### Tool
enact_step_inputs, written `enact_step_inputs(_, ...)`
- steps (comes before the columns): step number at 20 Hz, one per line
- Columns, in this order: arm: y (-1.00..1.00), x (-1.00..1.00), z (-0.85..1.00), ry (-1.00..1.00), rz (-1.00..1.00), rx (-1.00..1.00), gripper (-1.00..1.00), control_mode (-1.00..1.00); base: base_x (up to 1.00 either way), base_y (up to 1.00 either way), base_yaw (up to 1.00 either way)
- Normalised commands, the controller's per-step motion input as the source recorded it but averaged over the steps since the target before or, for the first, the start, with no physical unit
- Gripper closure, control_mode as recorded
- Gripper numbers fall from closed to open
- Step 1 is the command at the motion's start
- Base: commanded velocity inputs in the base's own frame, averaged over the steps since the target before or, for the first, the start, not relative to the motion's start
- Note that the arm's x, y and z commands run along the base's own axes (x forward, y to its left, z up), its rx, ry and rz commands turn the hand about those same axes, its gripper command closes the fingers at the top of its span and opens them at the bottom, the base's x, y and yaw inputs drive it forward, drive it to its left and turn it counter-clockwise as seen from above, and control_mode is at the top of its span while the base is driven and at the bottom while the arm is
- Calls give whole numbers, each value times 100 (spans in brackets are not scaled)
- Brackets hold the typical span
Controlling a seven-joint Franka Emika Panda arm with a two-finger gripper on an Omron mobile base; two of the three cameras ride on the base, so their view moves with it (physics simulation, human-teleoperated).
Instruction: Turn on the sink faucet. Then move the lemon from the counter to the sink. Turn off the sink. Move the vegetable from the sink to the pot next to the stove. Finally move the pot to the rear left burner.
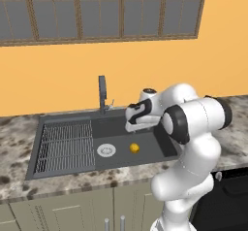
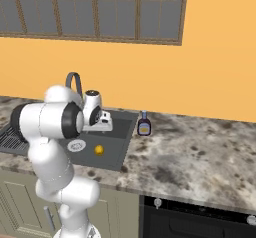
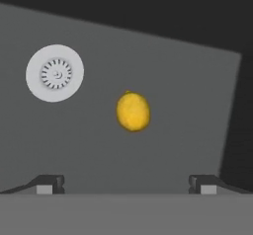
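- Across the sink (image 1: 160,147), going left to right, I see the ribbed rack (image 1: 65,145), the silver drain (image 1: 106,150), then the lemon (image 1: 134,148) lying loose on the basin floor just beside the drain.
- Behind the basin stands the sink faucet (image 1: 102,94); I cannot tell whether water runs.
- Above the lemon I hold the gripper (image 3: 126,185) with jaws wide apart and empty, framing the fruit, presumably for lifting it out.
- Right of the sink, a small bottle (image 2: 144,125) stands on the counter (image 2: 200,147).
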Motion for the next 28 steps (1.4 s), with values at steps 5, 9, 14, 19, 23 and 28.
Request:
enact_step_inputs(5,-1,29,-40,4,0,0,-100,-100,0,0,0)
enact_step_inputs(9,-2,30,-38,4,0,0,-100,-100,0,0,0)
enact_step_inputs(14,0,19,-36,3,0,0,-100,-100,0,0,0)
enact_step_inputs(19,0,0,-31,0,0,0,-100,-100,0,0,0)
enact_step_inputs(23,0,0,-32,0,0,0,-100,-100,0,0,0)
enact_step_inputs(28,0,-2,-34,0,0,0,-100,-100,0,0,0)
